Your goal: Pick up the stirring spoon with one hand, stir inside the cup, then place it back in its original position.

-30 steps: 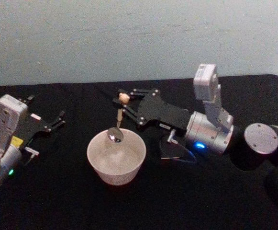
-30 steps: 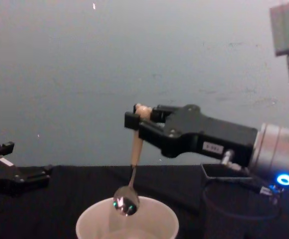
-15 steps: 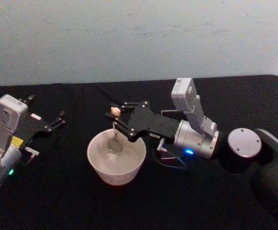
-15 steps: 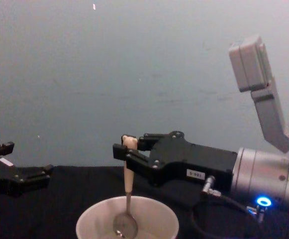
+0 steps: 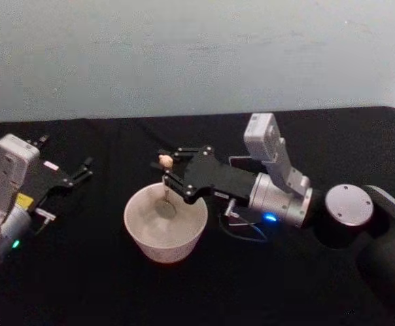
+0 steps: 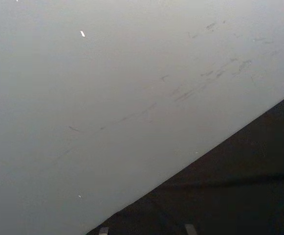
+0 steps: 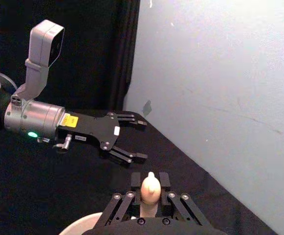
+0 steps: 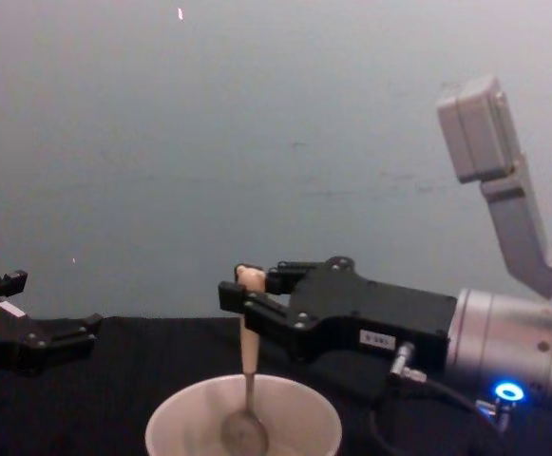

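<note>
Black-covered counter (image 5: pixel 81 285) against a pale blue-grey wall (image 5: pixel 183 54). Item 1, cup (image 5: pixel 164 250): wide, round, cream-white, standing upright about midway between the counter's left and right edges and roughly midway between far and near edges; seen from the side in the chest view (image 8: pixel 185 418), with a sliver of rim in the right wrist view (image 7: pixel 80 223). Item 2, stirring spoon (image 5: pixel 164 193): held close to upright, beige handle above the rim, thin neck passing down through the cup's mouth, round metal bowl just inside the cup, below the rim; whether touching the floor cannot be told. Handle and bowl plain in the chest view (image 8: pixel 248 356); tiny bear head uppermost, poking up past the fingers in the right wrist view (image 7: pixel 150 188). Item 3, right tool (image 5: pixel 164 170): black, reaching in from the counter's right edge, level over the cup's far rim, clenched on the stirring spoon just below the bear head (image 8: pixel 242 299); grey wrist behind it with a blue light (image 5: pixel 270 218) and a pale camera block (image 5: pixel 262 136) standing above. Item 4, left tool (image 5: pixel 64 155): parked near the counter's left edge, well apart from the cup, fingers spread and grasping nothing, seen clearly farther off from the right wrist (image 7: pixel 141 141); green light (image 5: pixel 15 243) on its grey body.
</note>
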{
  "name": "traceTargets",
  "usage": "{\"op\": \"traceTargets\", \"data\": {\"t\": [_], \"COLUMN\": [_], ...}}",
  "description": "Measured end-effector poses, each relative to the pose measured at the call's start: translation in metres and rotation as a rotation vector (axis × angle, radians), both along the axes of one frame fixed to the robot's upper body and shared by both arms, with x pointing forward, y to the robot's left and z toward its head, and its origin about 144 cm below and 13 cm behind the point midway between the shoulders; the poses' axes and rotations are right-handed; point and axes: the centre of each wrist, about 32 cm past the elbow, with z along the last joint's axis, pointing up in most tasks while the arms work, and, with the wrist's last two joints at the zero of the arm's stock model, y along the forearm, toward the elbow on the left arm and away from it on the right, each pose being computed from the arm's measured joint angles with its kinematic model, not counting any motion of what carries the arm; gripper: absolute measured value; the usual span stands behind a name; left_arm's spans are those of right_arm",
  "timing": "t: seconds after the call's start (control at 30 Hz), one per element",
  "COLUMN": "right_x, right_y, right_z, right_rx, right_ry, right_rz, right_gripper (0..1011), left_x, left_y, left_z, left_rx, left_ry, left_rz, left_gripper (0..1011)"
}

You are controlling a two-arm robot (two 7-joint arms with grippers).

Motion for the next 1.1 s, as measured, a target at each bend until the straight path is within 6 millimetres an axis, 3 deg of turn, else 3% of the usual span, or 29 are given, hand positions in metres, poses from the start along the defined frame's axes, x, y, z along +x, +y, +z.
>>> {"op": "traceTargets", "data": {"t": [0.67,1.1], "right_x": [-0.026,-0.038], "right_y": [-0.029,-0.011], "right_z": [0.006,0.005], "right_rx": [0.005,0.023], "right_ry": [0.020,0.047], "right_rz": [0.027,0.102], "right_gripper": [213,214], "left_x": [0.000,0.000], "left_y": [0.000,0.000], "left_z": [0.000,0.000], "left_rx": [0.000,0.000], "left_ry": [0.000,0.000], "left_rz": [0.000,0.000], "left_gripper": [1001,1001]}}
